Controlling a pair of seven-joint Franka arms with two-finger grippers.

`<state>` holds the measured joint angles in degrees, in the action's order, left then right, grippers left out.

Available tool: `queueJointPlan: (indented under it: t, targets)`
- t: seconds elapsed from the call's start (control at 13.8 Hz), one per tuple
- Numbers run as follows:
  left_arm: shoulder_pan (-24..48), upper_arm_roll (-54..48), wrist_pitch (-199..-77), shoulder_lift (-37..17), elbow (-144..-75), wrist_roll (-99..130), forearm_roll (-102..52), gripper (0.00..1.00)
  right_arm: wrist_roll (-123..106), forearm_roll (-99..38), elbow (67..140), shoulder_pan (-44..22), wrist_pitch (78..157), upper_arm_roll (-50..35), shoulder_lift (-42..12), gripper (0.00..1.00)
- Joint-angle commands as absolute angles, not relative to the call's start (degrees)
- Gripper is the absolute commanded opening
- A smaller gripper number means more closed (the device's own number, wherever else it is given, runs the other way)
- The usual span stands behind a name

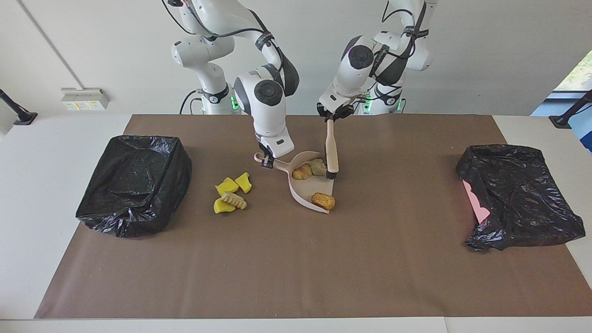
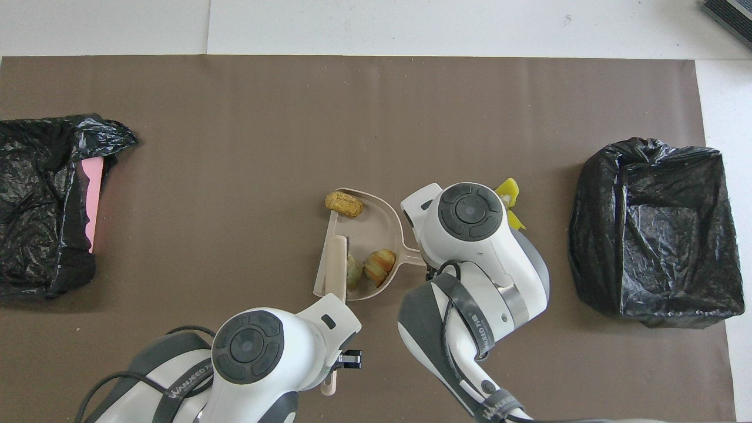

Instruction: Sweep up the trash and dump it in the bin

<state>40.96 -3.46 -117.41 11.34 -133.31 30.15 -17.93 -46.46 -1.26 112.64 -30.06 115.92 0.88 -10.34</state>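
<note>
Brown paper covers my worktop (image 1: 296, 277). My left hand (image 1: 331, 115) grips the brush (image 1: 330, 150), its bristles in the dustpan (image 1: 307, 190). My right hand (image 1: 266, 162) squeezes the dustpan handle. Three trash pieces (image 1: 309, 170) sit in the pan, four more (image 1: 231, 193) beside it.

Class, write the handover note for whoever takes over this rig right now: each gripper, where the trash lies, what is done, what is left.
Left gripper: shut on the brush, bristles at the dustpan's mouth.
Right gripper: shut on the dustpan handle.
Done: three bread-like pieces in or at the pan.
Left: four pieces, yellow chunks and a ridged one, lie on the mat toward the right arm's end. Sweep them in, then dump into a bin.
</note>
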Motion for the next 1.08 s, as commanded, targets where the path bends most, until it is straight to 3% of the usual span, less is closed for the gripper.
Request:
queueJointPlan:
  t: [0.0,0.14,0.51,1.01]
  targets:
    - [41.0,-2.3,-114.9,11.6,-130.1,31.0,-18.7,0.00,-47.7,-1.3,113.4,-29.5,116.5,0.4,-9.8,0.00]
    - [37.3,-2.5,-110.2,12.3,-127.9,31.0,-18.5,0.00,-47.6,-1.3,113.3,-29.5,116.5,0.4,-9.8,0.00]
    - [36.8,-2.2,-106.0,12.8,-128.1,31.2,-16.8,0.00,-48.7,-1.3,110.4,-27.9,113.3,1.1,-8.6,0.00]
    - [37.3,-3.0,-105.4,18.4,-134.3,39.0,-10.5,0.00,-51.6,-1.5,109.9,-24.4,112.4,1.0,-5.9,0.00]
